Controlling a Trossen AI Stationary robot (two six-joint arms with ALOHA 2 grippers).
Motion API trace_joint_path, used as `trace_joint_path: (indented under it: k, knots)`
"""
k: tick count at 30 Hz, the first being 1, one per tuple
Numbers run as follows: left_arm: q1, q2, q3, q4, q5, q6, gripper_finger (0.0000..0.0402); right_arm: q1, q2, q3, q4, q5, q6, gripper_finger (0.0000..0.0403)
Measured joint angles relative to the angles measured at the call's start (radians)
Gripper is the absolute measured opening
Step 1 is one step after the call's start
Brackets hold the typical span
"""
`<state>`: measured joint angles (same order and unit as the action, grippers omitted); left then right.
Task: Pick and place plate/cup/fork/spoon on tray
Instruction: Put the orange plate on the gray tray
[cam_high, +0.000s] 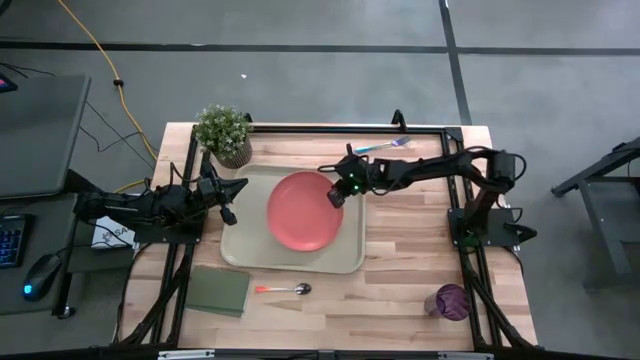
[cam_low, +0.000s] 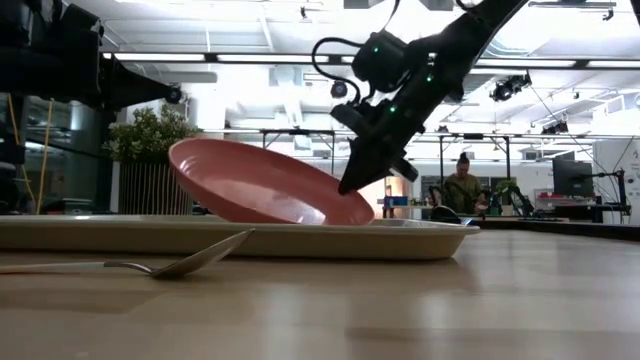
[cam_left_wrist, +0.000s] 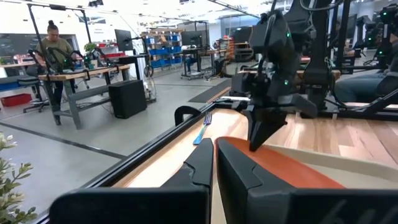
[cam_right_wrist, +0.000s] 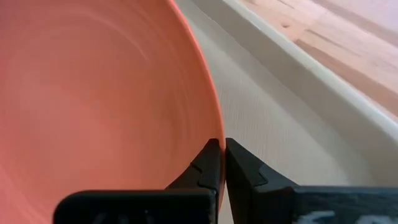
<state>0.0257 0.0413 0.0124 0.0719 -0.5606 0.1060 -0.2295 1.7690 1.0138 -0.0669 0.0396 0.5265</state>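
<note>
Plate (cam_high: 303, 212): round, orange, raised rim; tilted on tray (cam_high: 240, 250)

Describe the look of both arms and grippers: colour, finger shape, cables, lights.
Both arms are dark, near-black jointed links. The right gripper has two slim, tapered black fingers, a black cable looping above its wrist and small green lights on the housing. The left gripper is equally black, with wedge-shaped, angular fingers. No printed markings are legible.
</note>
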Motion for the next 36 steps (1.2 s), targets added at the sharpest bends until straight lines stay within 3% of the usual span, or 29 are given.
trace_joint_path:
  k: [9, 36]
  knots:
    - [0.000, 0.000, 0.000, 0.000, 0.000, 0.001, 0.0003, 0.000, 0.065, 0.000, 0.035, -0.001, 0.037, 0.0000]
    - [0.000, 0.000, 0.000, 0.000, 0.000, 0.001, 0.0003, 0.000, 0.069, 0.000, 0.071, 0.017, 0.041, 0.0001]
